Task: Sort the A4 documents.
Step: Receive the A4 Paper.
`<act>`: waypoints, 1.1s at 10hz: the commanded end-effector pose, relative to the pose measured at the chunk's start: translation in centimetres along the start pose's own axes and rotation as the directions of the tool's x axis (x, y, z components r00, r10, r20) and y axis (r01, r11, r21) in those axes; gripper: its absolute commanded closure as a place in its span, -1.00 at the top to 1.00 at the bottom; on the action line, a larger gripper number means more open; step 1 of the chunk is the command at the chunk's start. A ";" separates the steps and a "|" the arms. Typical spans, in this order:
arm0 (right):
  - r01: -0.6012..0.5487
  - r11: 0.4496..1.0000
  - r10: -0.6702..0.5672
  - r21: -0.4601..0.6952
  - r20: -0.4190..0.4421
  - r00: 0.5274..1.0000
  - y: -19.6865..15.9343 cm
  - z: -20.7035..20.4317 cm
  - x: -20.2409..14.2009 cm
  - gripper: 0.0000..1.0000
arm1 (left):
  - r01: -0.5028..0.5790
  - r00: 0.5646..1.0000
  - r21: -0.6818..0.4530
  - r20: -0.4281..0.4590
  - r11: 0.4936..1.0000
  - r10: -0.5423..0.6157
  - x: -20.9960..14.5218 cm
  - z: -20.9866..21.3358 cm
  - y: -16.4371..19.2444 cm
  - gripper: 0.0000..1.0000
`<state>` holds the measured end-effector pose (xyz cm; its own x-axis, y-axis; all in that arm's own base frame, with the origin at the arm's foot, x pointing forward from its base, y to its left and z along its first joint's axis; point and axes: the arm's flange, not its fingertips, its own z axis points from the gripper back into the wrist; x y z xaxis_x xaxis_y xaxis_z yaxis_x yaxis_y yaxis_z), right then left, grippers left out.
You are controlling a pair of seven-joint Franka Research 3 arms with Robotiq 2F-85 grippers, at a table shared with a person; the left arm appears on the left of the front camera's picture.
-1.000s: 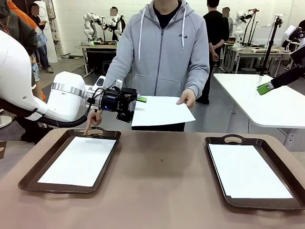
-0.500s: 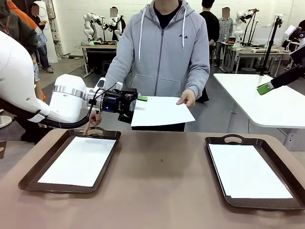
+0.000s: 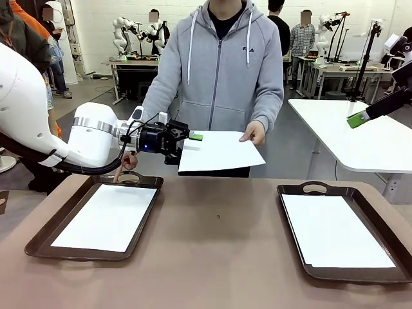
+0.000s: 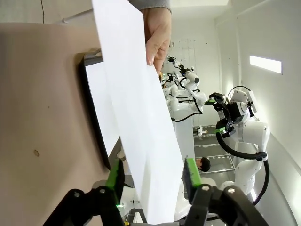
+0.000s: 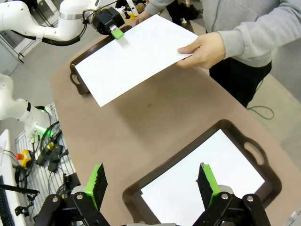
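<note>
On the left, a brown tray (image 3: pixel 40 239) sits on the bench (image 3: pixel 219 244) with a white sheet (image 3: pixel 106 217) lying flat inside it. Just above the tray's far end, the left end effector (image 3: pixel 185 141) is at the edge of another sheet (image 3: pixel 217 150) that the person holds out in the air. In the left wrist view, that sheet's edge sits between the two green pads (image 4: pixel 115 178), but I cannot tell if they pinch it yet. If they are not tight, the paper can slip out and flutter down when the person's hand (image 3: pixel 252 133) lets go. If the arm pulls while the hand is holding on, the thin paper can bend or rip. The sheet is floppy too, so one corner could droop and catch on the tray rim.

On the right, a second tray (image 3: pixel 293 248) holds another sheet (image 3: pixel 335 230). The right end effector (image 5: pixel 151 184) hangs high above it with its fingers wide apart and nothing in them.
</note>
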<state>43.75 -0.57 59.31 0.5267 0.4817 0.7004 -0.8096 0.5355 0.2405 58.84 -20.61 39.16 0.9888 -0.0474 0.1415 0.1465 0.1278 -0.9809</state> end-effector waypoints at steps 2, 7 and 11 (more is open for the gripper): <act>-0.008 1.000 0.008 0.011 0.010 1.000 0.0 0.0 -0.1 1.00 | 0.018 1.000 -0.032 0.018 0.999 -0.017 0.3 0.0 0.2 -0.19; -0.008 1.000 0.008 0.011 0.010 1.000 0.0 0.0 -0.1 1.00 | 0.021 1.000 -0.019 0.022 1.000 -0.021 0.4 0.4 -0.1 -1.00; -0.008 1.000 0.008 0.011 0.010 1.000 0.0 0.0 -0.1 1.00 | 0.019 1.000 -0.014 0.025 1.000 -0.019 0.4 0.6 -0.2 -1.00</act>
<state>43.74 -0.57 59.31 0.5267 0.4817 0.7004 -0.8096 0.5355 0.2405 59.02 -20.11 39.31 0.9883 -0.0390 0.1472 0.1510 0.1260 -0.9805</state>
